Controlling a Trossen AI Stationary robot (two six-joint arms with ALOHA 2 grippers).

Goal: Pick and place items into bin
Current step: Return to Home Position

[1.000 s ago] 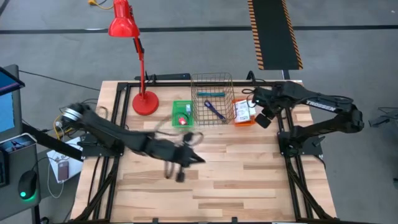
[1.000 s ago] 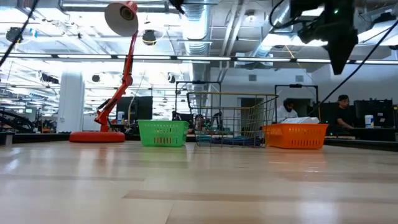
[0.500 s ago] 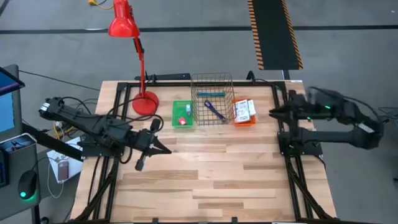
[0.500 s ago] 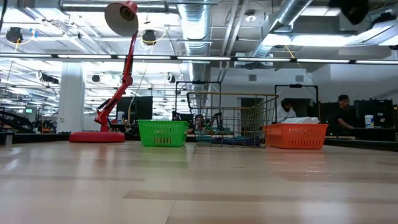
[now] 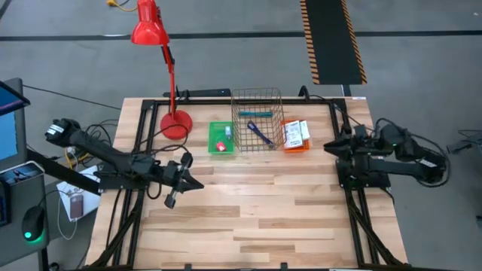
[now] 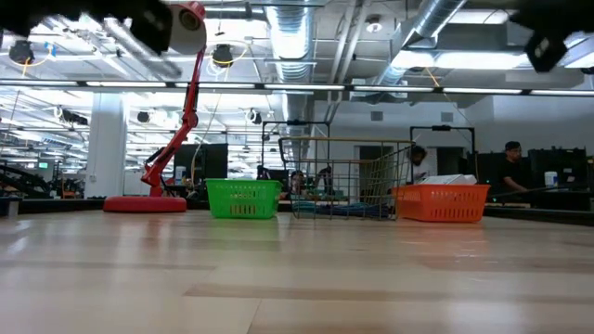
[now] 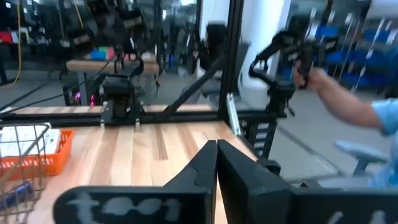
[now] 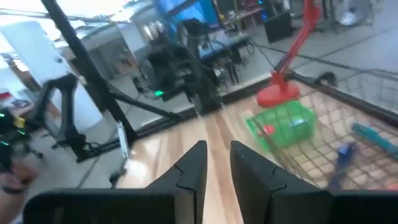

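Fingers (image 7: 200,169) of the left gripper (image 7: 216,146) — pressed together, nothing held. Fingers (image 8: 191,169) of the right gripper (image 8: 218,149) — parted by a narrow gap, nothing held.

All items are lodged well clear of both pairs, ahead of the tips and off to one side:
- two white cards (image 5: 295,133) in the orange bin (image 5: 296,149)
- teal marker (image 5: 260,114) and blue-purple tool (image 5: 260,134) in the wire basket (image 5: 256,92)
- red block (image 5: 220,146) and pale blue square (image 5: 227,131) in the green bin (image 5: 212,139)

Handling, as judged:
- cards: light, flat and stiff, best taken by a raised edge
- marker: smooth and apt to roll, to be gripped across mid-barrel
- tool: rigid, to be gripped across its handle
- block: rigid, to be held by opposite faces

Contents are laid open in the high view and partly in the wrist views. In the low view the bin walls alone are shown, with a little white above the orange rim. A person's outstretched arm (image 7: 339,93) is recorded by the left wrist view, not the high view.
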